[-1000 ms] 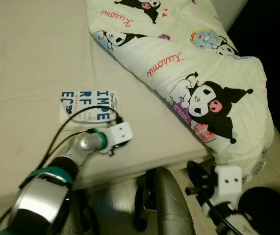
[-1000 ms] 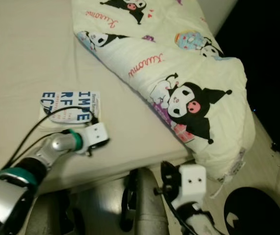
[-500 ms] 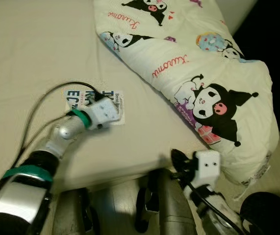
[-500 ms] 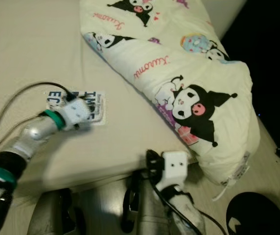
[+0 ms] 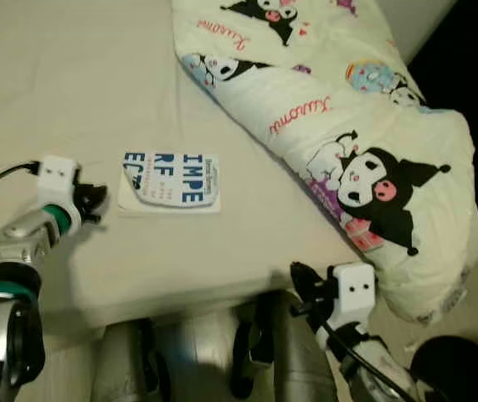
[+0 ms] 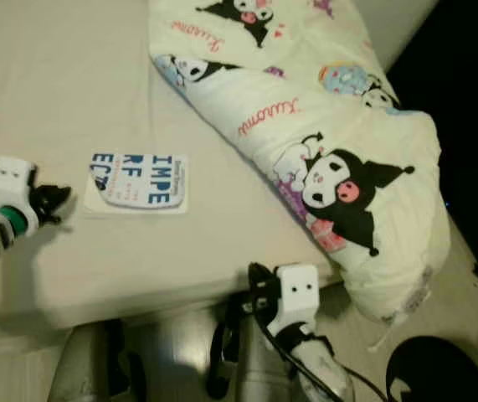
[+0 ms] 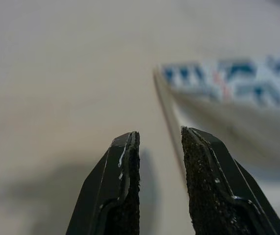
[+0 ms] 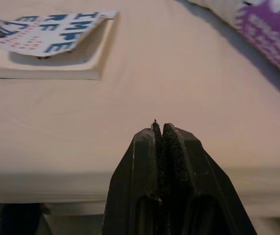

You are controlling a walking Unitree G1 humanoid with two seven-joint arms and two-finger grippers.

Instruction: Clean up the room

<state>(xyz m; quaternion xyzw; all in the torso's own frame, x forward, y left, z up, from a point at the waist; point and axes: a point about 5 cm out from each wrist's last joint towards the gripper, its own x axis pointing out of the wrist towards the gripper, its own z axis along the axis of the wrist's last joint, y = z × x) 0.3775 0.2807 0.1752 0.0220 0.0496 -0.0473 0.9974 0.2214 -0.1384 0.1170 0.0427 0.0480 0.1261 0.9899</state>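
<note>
A paperback book (image 5: 170, 182) with blue letters on a white cover lies flat on the beige bed (image 5: 71, 75) near its front edge. My left gripper (image 5: 95, 202) rests just above the sheet a little to the left of the book, open by a narrow gap with nothing between its fingers (image 7: 125, 191); the book (image 7: 228, 83) is blurred just beyond its tips. My right gripper (image 5: 304, 283) hangs shut above the bed's front edge, right of the book. In its wrist view the book (image 8: 51, 44) lies across the sheet, its cover curling up.
A bunched cream duvet (image 5: 347, 126) printed with cartoon figures covers the bed's right side and hangs over the corner. A dark round object (image 5: 460, 368) sits on the floor at the lower right. The right side beyond the bed is dark.
My left gripper has moved off the book to its left, leaving the whole cover in sight. My right gripper has come up closer to the bed's edge. The camera has shifted slightly.
</note>
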